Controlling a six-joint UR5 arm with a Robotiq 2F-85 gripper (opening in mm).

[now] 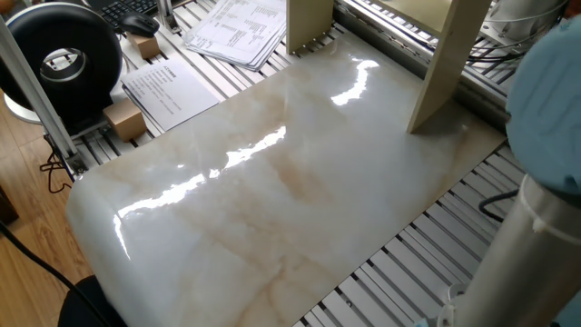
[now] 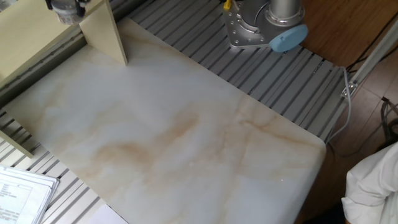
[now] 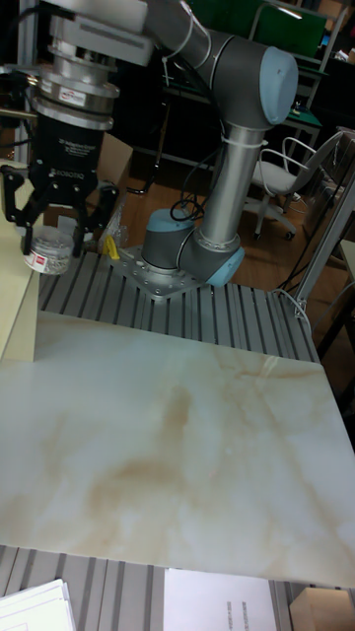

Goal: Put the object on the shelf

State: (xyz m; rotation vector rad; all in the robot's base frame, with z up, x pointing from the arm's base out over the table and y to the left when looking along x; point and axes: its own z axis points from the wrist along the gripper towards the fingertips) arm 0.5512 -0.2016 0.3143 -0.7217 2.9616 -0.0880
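In the tall fixed view my gripper (image 3: 51, 237) hangs at the upper left, shut on the object (image 3: 49, 250), a small clear jar with a pale label. The jar is held just above and beside the cream shelf (image 3: 16, 296) at the left edge. The other fixed view shows the object (image 2: 64, 9) at the very top edge, over the shelf's flat top (image 2: 31, 34) near its upright leg (image 2: 107, 34). In one fixed view only the shelf's board legs (image 1: 443, 64) show; the jar and gripper are out of frame there.
The arm's base (image 2: 252, 28) is bolted to the grey slotted frame (image 2: 280, 81) behind the marble-look tabletop (image 1: 272, 191). Papers (image 1: 231, 32), a black round device (image 1: 59, 59) and a small wooden block (image 1: 125, 118) lie at the table's far side.
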